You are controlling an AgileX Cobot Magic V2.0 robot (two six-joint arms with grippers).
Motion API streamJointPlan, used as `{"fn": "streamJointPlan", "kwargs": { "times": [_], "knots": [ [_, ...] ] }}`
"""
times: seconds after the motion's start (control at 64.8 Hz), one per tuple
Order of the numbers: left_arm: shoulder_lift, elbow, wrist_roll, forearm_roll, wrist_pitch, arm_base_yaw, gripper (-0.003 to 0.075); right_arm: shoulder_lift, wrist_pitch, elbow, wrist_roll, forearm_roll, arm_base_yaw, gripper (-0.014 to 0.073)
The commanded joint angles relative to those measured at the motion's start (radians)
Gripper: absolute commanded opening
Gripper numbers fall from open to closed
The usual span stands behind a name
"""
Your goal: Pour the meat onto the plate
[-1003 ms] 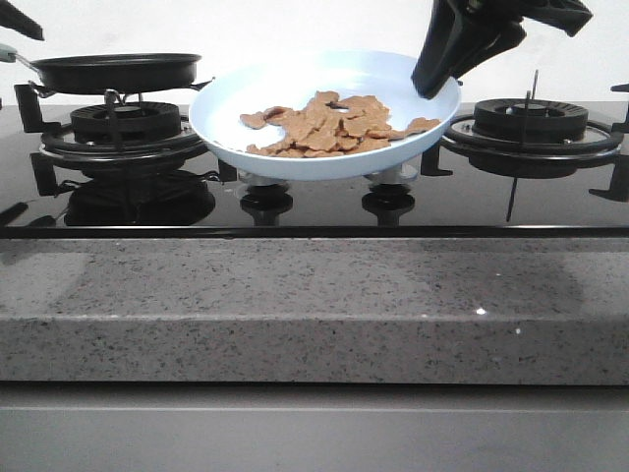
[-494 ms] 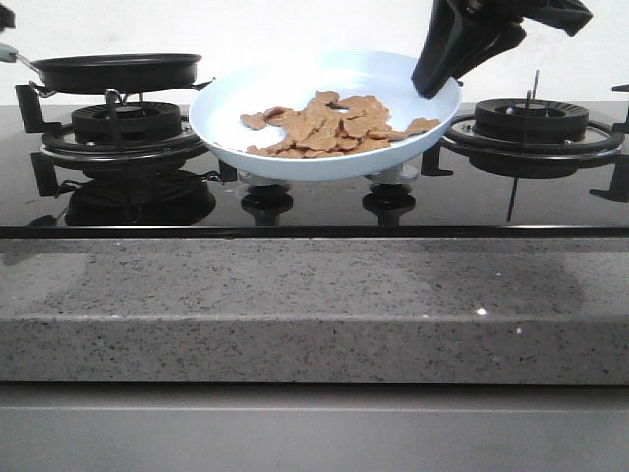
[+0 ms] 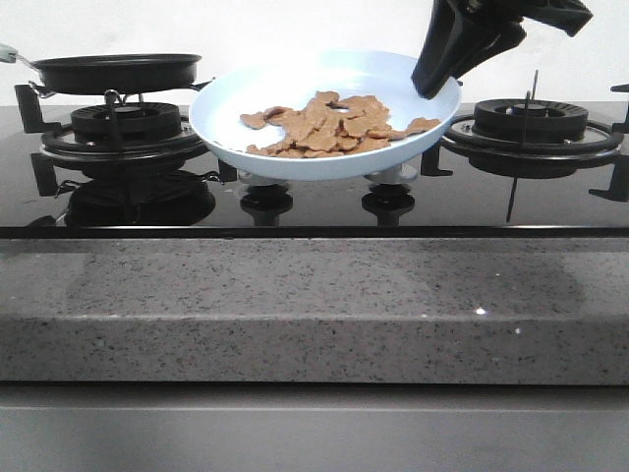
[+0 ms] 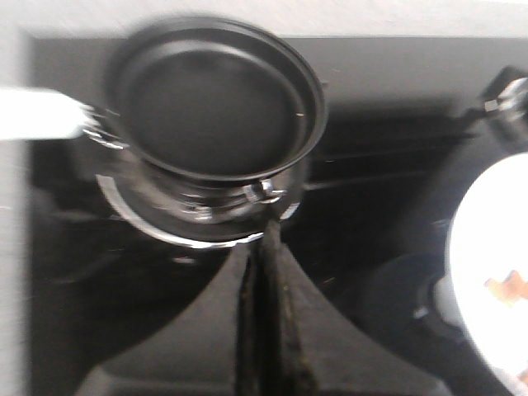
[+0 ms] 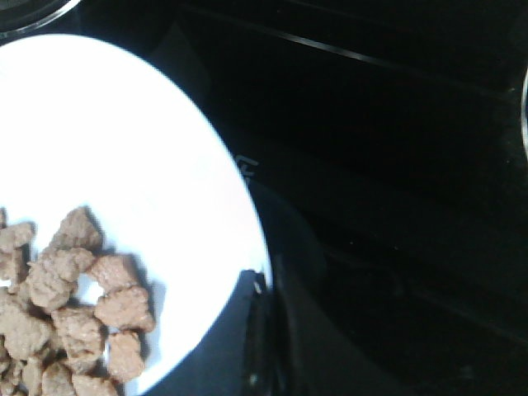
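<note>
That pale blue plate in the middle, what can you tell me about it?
The plate is wide, shallow and round, pale blue with a raised rim, smooth and glossy. It is held tilted above the black stovetop between two burners. A heap of small orange-brown meat pieces lies inside. The right hand is shut on its rim.

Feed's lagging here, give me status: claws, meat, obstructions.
Right claw shut on plate rim. Left claw shut, empty. Meat on plate, frying pan empty. No obstruction visible.
</note>
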Motion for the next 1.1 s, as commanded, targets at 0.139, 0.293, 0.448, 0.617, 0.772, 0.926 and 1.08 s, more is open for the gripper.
{"fn": "streamJointPlan", "kwargs": {
  "times": [0.139, 0.293, 0.448, 0.617, 0.772, 0.926, 1.08],
  "knots": [
    [-0.262, 0.136, -0.337, 0.459, -0.155, -0.103, -0.0021, -0.051, -0.051, -0.025, -0.005, 0.03, 0.002, -0.0059],
    [-0.421, 0.269, -0.371, 0.509, -0.219, -0.117, -0.002, -0.051, -0.051, -0.025, -0.005, 0.03, 0.002, -0.0059],
    [-0.596, 0.427, -0.371, 0.509, -0.319, -0.117, -0.002, -0.051, -0.051, -0.025, -0.005, 0.03, 0.002, -0.0059],
    [-0.749, 0.557, -0.371, 0.494, -0.396, -0.117, -0.002, -0.051, -0.051, -0.025, -0.005, 0.03, 0.002, -0.0059],
    [-0.817, 0.591, -0.371, 0.494, -0.398, -0.117, -0.002, -0.051, -0.051, -0.025, -0.005, 0.03, 0.002, -0.0059],
    [-0.819, 0.591, -0.371, 0.494, -0.425, -0.117, -0.002, -0.051, -0.051, -0.025, -0.005, 0.03, 0.002, -0.0059],
    [-0.819, 0.591, -0.371, 0.494, -0.433, -0.117, -0.002, -0.051, -0.053, -0.025, -0.005, 0.03, 0.002, -0.0059]
  ]
}}
